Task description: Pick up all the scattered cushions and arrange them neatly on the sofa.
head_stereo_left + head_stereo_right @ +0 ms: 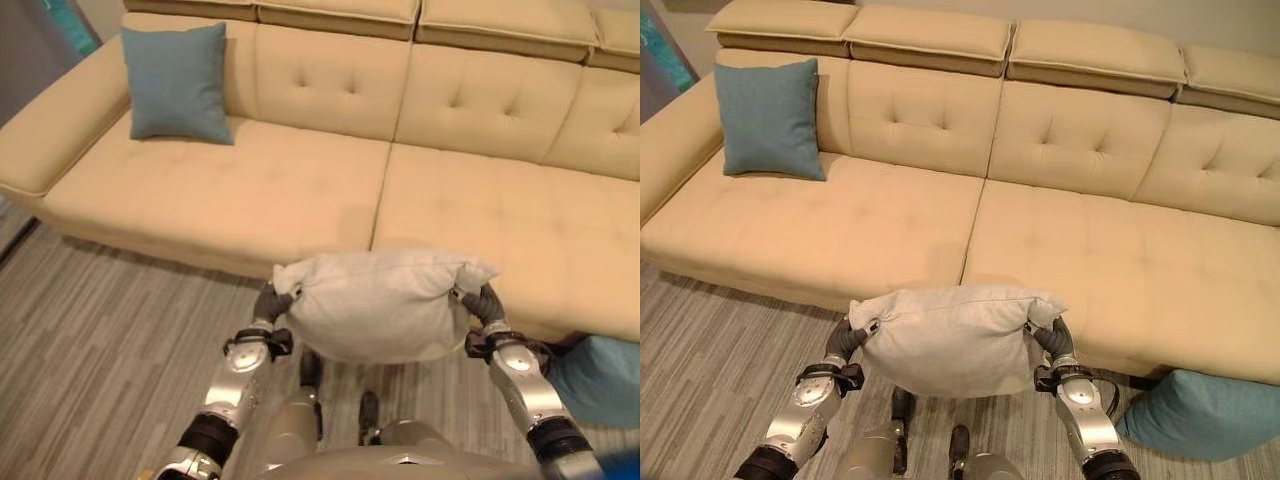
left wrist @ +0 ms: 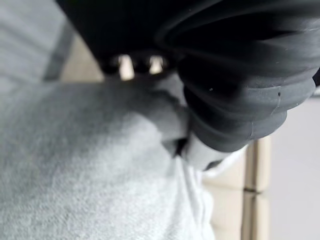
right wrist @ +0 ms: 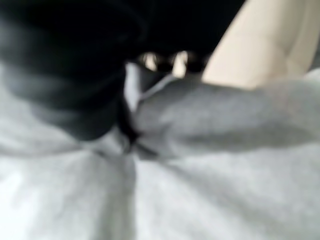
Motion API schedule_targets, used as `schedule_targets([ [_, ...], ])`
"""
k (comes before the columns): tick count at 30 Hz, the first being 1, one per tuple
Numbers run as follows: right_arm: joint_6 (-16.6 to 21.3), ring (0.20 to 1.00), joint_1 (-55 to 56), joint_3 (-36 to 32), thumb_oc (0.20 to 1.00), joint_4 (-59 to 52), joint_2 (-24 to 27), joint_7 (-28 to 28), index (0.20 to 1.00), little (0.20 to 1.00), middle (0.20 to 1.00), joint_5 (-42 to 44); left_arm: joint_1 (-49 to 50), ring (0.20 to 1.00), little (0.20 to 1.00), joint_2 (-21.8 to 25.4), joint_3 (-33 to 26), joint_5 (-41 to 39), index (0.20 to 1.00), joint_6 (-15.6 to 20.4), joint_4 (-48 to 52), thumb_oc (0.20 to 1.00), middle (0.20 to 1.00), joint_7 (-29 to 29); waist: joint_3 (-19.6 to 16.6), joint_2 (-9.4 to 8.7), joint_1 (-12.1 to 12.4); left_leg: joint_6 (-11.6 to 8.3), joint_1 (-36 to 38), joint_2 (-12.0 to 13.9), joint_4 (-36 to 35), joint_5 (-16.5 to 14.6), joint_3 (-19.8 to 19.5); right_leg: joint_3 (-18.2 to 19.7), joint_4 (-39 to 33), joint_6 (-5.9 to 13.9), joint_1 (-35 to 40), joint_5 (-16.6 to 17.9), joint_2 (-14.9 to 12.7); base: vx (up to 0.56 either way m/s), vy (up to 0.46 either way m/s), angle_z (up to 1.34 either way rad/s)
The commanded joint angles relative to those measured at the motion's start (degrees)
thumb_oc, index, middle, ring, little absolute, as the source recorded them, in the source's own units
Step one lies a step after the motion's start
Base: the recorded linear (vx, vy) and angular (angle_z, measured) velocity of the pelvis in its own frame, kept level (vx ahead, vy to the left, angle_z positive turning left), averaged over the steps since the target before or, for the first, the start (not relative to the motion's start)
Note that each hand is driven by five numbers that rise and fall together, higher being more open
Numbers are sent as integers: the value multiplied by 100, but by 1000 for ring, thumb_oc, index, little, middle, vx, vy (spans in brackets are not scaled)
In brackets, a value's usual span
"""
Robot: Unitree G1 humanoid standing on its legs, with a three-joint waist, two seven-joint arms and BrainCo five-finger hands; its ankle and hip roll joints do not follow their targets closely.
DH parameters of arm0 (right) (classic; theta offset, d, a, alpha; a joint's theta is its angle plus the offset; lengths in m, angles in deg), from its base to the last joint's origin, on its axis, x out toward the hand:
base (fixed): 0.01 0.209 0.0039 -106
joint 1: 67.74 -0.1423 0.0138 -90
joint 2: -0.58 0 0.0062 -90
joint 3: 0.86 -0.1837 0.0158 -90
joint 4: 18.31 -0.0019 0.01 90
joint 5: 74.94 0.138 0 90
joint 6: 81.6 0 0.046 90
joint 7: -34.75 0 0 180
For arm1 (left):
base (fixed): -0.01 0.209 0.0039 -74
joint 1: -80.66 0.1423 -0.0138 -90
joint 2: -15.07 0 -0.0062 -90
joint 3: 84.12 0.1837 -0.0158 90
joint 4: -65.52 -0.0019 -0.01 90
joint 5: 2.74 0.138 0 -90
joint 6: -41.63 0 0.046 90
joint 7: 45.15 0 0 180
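The step in hand is the carry: a pale grey cushion (image 1: 948, 338) is held in the air between the left robot hand (image 1: 843, 341) and the right robot hand (image 1: 1053, 340), just in front of the front edge of the beige sofa (image 1: 1070, 250) and above the wood-pattern floor (image 1: 710, 350). Each robot hand grips one end of the cushion, the cloth bunching where it is pinched (both wrist views show grey fabric gathered against the dark ribbed covers). One teal cushion (image 1: 770, 117) already stands upright against the backrest at the sofa's left end. Another teal cushion (image 1: 1205, 413) lies on the floor at the right, touching the sofa base, so the task is judged partly complete. The next move calls for a forward reach over the seat, then placement against the backrest.
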Motion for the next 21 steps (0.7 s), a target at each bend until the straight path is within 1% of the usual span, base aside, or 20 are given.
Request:
schedule_targets([
  [1, 413, 200, -192, -160, 200, -792, -81, -95, 200, 200, 200, 146, -198, 200, 200, 120, -41, 44, 200, 404, 566, 200, 200, 141, -454, -212, 70, 168, -112, -226, 370, -47, 119, 432, 643, 794, 267, -310, -417, 256, 175, -46],
  [2, 413, 200, -214, -139, 200, -787, -94, -111, 200, 200, 200, 46, -174, 200, 200, 139, -73, 11, 200, 402, 648, 200, 200, 121, -463, -283, 146, 350, -16, -363, 470, -265, 151, 471, 1352, 993, 61, -41, -606, 285, 204, -49],
  [3, 394, 200, -236, -122, 200, -805, -100, -133, 200, 200, 200, 26, -177, 200, 200, 156, -69, 11, 200, 391, 661, 200, 200, 141, -453, -250, 153, 383, 39, -349, 443, -285, 150, 464, 1707, 1026, -176, 135, -617, 207, 165, -52],
  [4, 393, 200, -237, -122, 200, -806, -100, -133, 200, 200, 200, 26, -177, 200, 200, 157, -69, 11, 200, 391, 661, 200, 200, 141, -458, -253, 158, 384, 32, -351, 444, -286, 156, 471, 1728, 1027, -194, 125, -620, 128, 159, -21],
  [5, 406, 200, -344, -67, 200, -860, -93, -153, 200, 200, 200, -25, -197, 200, 200, 216, -72, 41, 200, 386, 701, 200, 200, 112, -336, -231, 109, 513, 234, -412, 413, -401, 177, 406, 2481, 1179, -627, 712, -722, 158, 199, -13],
  [6, 418, 200, -416, -17, 200, -874, -108, -161, 200, 200, 200, -37, -210, 200, 200, 260, -66, 44, 200, 381, 741, 200, 200, 94, -257, -177, 98, 561, 368, -391, 379, -476, 223, 286, 2772, 1152, -802, 755, -794, 158, 198, -4],
  [7, 418, 200, -420, -16, 200, -873, -108, -161, 200, 200, 200, -37, -212, 200, 200, 260, -68, 44, 200, 381, 742, 200, 200, 94, -247, -184, 100, 563, 377, -398, 380, -480, 228, 292, 2794, 1154, -804, 741, -802, 169, 179, -6],
  [8, 400, 200, -454, 26, 200, -867, -156, -160, 200, 200, 200, -70, -213, 200, 200, 299, -100, 139, 200, 369, 749, 200, 200, 85, -170, -88, 87, 596, 568, -343, 306, -588, 265, 73, 3108, 1085, -1164, 573, -869, 108, 109, -7],
  [9, 400, 200, -454, 26, 200, -867, -157, -160, 200, 200, 200, -70, -213, 200, 200, 300, -100, 139, 200, 369, 749, 200, 200, 85, -170, -89, 87, 596, 568, -345, 306, -588, 265, 73, 3110, 1085, -1165, 572, -870, 184, 159, -15],
  [11, 375, 200, -485, 35, 200, -843, -131, -195, 200, 200, 200, -87, -190, 200, 200, 293, -143, 149, 200, 386, 758, 200, 200, 104, -148, -61, 28, 586, 766, -372, 215, -665, 215, -29, 2882, 1032, -1456, 403, -762, 233, 79, -12],
  [12, 372, 200, -508, 6, 200, -824, -90, -211, 200, 200, 200, -66, -180, 200, 200, 274, -165, 125, 200, 406, 750, 200, 200, 119, -124, -91, -53, 551, 964, -460, 76, -716, 118, -9, 2200, 998, -1626, 292, -517, 339, 28, -21],
  [13, 385, 200, -501, 4, 200, -826, -86, -213, 200, 200, 200, -25, -193, 200, 200, 257, -167, 121, 200, 399, 713, 200, 200, 124, -143, -174, -108, 542, 1023, -569, 47, -762, 87, 79, 1606, 1002, -1713, 350, -413, 401, -5, -21],
  [14, 396, 200, -468, -12, 200, -816, -95, -222, 200, 200, 200, 11, -224, 200, 200, 245, -160, 149, 200, 403, 667, 200, 200, 143, -147, -242, -175, 535, 1138, -676, 4, -833, -12, 230, 942, 1024, -1749, 496, -308, 327, -33, -12],
  [15, 383, 200, -437, -19, 200, -834, -86, -230, 200, 200, 200, 12, -237, 200, 200, 231, -167, 152, 200, 401, 651, 200, 200, 163, -150, -262, -206, 516, 1232, -712, -31, -879, -85, 292, 577, 1061, -1710, 639, -288, 236, -20, 4],
  [16, 382, 200, -435, -19, 200, -836, -83, -230, 200, 200, 200, 12, -236, 200, 200, 229, -166, 152, 200, 401, 651, 200, 200, 164, -125, -247, -211, 514, 1267, -699, -37, -886, -95, 279, 536, 1060, -1656, 654, -277, 282, -51, 30],
  [17, 351, 200, -367, -19, 200, -845, -56, -248, 200, 200, 200, -41, -217, 200, 200, 215, -190, 180, 200, 411, 618, 200, 200, 189, -173, -321, -215, 466, 1378, -777, 8, -1015, -187, 207, 244, 1108, -1619, 862, -324, 285, -68, 39],
  [18, 350, 200, -312, -42, 200, -848, -43, -270, 200, 200, 200, -49, -191, 200, 200, 191, -205, 205, 200, 419, 620, 200, 200, 204, -227, -332, -205, 441, 1424, -801, 58, -1090, -200, 158, 178, 1116, -1502, 871, -395, 282, -68, 41],
  [20, 354, 200, -301, -42, 200, -832, -27, -280, 200, 200, 200, -67, -168, 200, 200, 162, -195, 242, 200, 416, 604, 200, 200, 222, -268, -327, -203, 419, 1435, -805, 149, -1103, -195, 153, 163, 1106, -1416, 930, -401, 253, -60, 36],
  [21, 379, 200, -163, -162, 200, -865, 30, -303, 200, 200, 200, -43, -145, 200, 200, 111, -156, 167, 200, 425, 560, 200, 200, 294, -364, -281, -296, 224, 1421, -740, 549, -982, -271, 381, 148, 982, -1202, 876, -301, 391, -115, 33],
])
